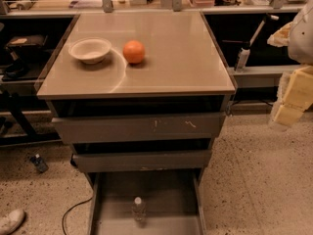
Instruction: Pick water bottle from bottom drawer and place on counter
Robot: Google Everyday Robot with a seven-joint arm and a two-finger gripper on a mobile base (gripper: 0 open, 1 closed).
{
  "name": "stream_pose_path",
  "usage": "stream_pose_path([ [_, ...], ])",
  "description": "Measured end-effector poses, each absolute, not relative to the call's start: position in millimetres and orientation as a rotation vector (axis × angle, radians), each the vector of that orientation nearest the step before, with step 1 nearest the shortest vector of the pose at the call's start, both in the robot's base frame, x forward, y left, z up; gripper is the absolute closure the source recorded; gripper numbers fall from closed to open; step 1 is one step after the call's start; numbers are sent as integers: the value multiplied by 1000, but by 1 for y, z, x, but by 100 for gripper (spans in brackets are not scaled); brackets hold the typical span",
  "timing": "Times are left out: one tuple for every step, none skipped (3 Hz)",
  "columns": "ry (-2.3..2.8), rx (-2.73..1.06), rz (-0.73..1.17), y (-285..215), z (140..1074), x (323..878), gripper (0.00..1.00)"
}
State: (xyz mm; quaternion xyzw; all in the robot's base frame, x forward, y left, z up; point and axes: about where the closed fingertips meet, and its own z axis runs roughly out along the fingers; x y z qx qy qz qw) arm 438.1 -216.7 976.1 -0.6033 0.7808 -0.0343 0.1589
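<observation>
The water bottle (138, 209), clear with a white cap, stands upright on the floor of the open bottom drawer (168, 199), near its front middle. The counter (171, 58) is the glossy grey-beige cabinet top above it, marked with a faint curved arc. My gripper (292, 98) hangs at the right edge of the view, pale yellow, to the right of the cabinet above the height of the cabinet top. It is far from the bottle and holds nothing that I can see.
A white bowl (90, 50) and an orange ball (133, 51) sit on the counter's left half. The two upper drawers stand slightly ajar. A white nozzle bottle (243, 57) stands on a shelf at right. A small dark bottle (39, 163), a cable and a shoe (11, 221) lie on the floor at left.
</observation>
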Motion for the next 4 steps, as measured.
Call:
stream_pose_path([
  [2232,-1725,-98,-217,976,438,0],
  [2209,-1721,-78,-217,946,437,0],
  [2179,-1708,68,-222,863,423,0],
  [2170,-1668,224,-228,761,416,0],
])
